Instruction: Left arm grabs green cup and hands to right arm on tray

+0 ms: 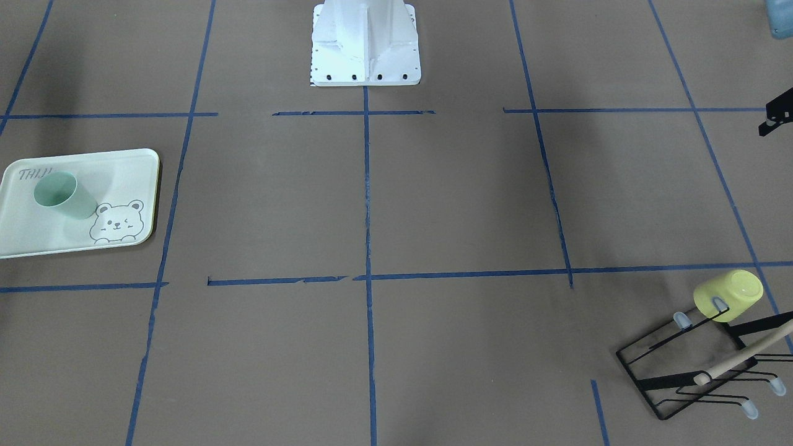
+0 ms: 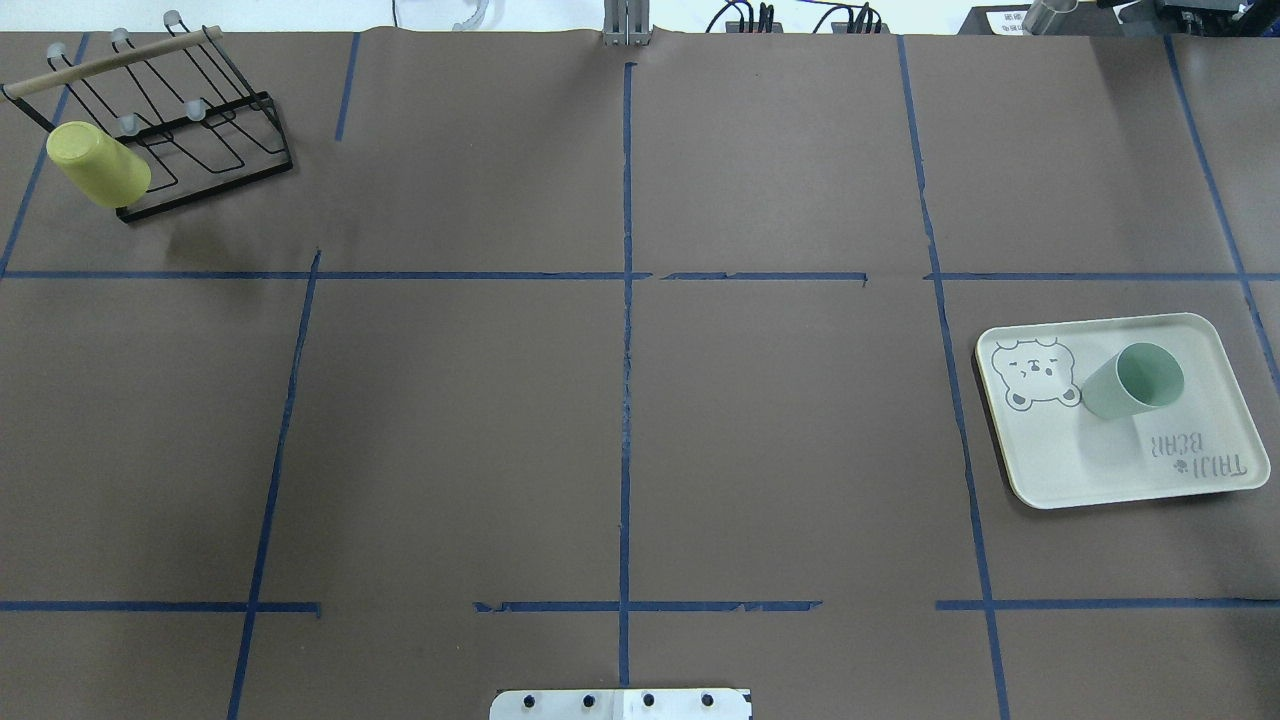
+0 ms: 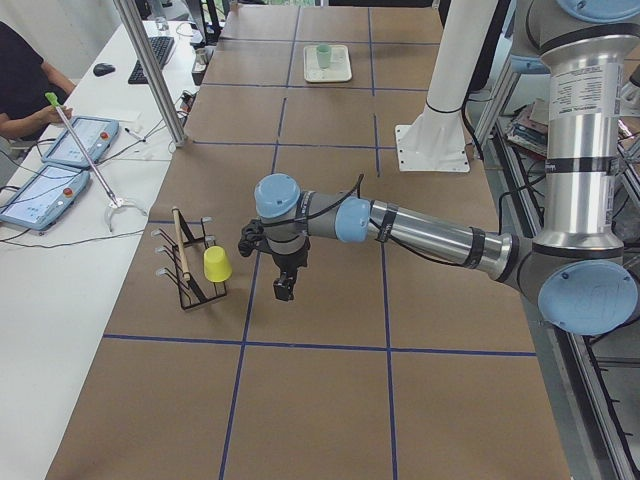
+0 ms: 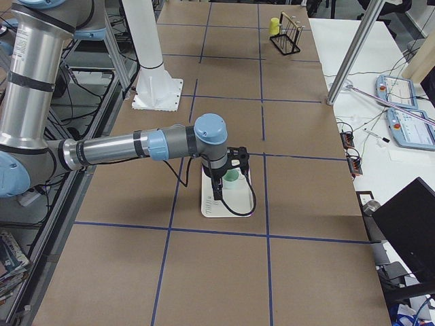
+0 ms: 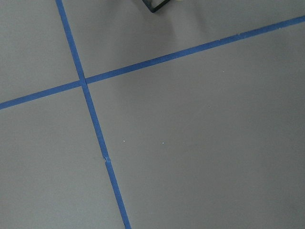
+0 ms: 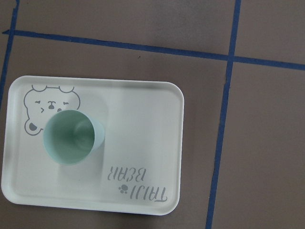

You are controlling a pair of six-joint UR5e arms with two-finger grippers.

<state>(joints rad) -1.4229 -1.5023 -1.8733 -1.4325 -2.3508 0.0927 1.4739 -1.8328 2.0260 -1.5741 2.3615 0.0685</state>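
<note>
Overhead exterior: green cup (image 2: 1133, 381) stands upright on tray (image 2: 1060, 470), 3 o'clock on the tabletop (image 2: 450, 420). Placement looks done; next, you likely just retract. Left tool (image 3: 284, 290) and right tool (image 4: 218, 193) are both released.

Quick count from the bench (image 2: 450, 430): two cups total, one green cup (image 2: 1133, 381) and one yellow cup (image 2: 97, 165). One tray (image 2: 1100, 470). One black wire rack (image 2: 205, 187) with one wooden rod (image 2: 110, 58). Two arms, left arm (image 3: 420, 230) and right arm (image 4: 115, 148). One white base (image 1: 365, 43).
</note>
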